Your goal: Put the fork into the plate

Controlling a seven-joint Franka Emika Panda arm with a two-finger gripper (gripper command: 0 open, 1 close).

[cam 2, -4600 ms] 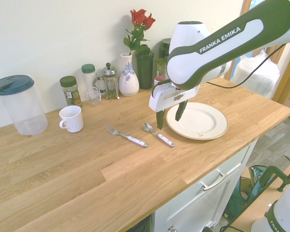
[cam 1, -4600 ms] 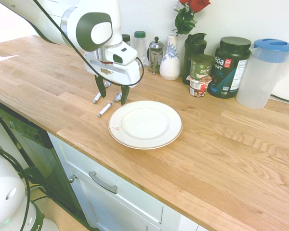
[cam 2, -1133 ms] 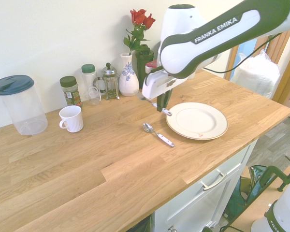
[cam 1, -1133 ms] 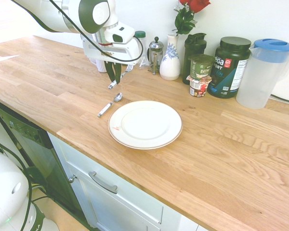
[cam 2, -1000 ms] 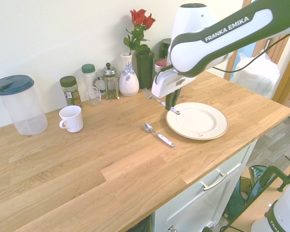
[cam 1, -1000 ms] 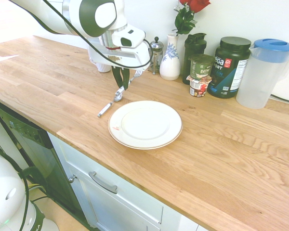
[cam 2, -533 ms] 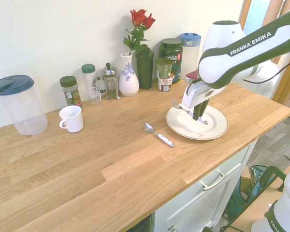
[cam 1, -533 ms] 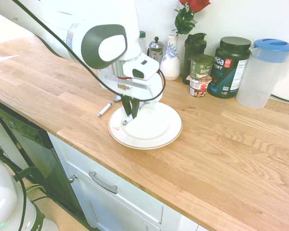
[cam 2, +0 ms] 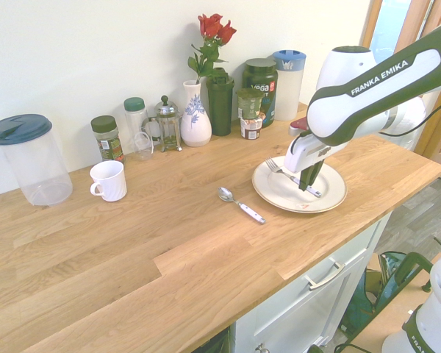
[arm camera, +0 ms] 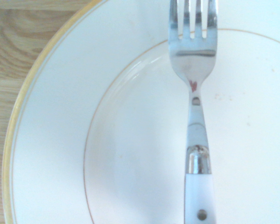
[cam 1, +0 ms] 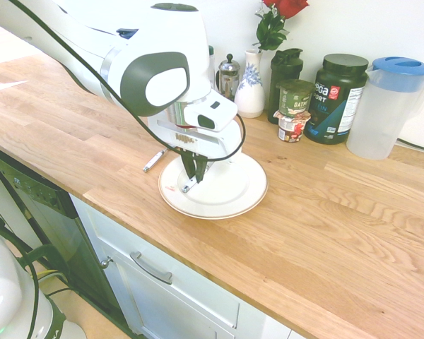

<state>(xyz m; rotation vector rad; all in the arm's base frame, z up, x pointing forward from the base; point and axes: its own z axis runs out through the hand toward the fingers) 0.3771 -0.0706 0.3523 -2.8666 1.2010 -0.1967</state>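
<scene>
White-handled fork pinched in my gripper, over/on plate, contact unclear. Placing step now, I reckon; next: settle it gently, then let go. Spoon on counter beside plate. Containers: vase w/ roses; mug, contents can't tell.

Chunky white Franka arm with dark green panels; "FRANKA EMIKA" lettering in white; black cable; dark tapered fingers
</scene>
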